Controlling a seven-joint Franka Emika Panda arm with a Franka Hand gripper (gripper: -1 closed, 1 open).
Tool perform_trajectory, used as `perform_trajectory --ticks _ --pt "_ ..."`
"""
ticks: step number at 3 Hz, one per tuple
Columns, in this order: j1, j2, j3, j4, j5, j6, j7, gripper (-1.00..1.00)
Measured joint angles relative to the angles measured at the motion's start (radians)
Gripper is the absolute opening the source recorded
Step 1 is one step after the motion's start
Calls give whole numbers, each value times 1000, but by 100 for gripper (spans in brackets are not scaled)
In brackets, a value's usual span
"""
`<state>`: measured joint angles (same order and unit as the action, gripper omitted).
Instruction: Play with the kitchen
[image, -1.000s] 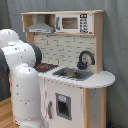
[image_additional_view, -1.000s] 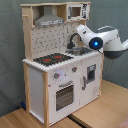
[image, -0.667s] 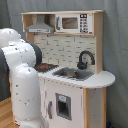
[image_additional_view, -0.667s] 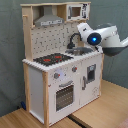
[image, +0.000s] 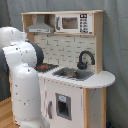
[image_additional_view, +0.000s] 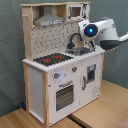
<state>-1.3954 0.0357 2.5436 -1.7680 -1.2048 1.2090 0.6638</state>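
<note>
A white robot arm (image_additional_view: 102, 34) is leaning farther in over the sink (image_additional_view: 81, 50) of the kitchen (image_additional_view: 62, 75), which is standing on a wooden tabletop (image_additional_view: 95, 112). Its jaws are hidden, so I cannot tell their state. Play is barely beginning.

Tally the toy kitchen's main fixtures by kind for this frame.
Black curved faucet: 1
Grey metal sink basin: 1
Black-and-red stovetop: 1
Grey range hood: 1
White toy microwave: 1
Oven door with window: 1
Total: 6
</note>
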Motion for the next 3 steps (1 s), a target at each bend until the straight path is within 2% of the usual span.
perform_trajectory --ticks 2,3 --pt "-59 2 -57 51 122 96 128 100" --pt "-85 8 -90 54 182 155 186 100"
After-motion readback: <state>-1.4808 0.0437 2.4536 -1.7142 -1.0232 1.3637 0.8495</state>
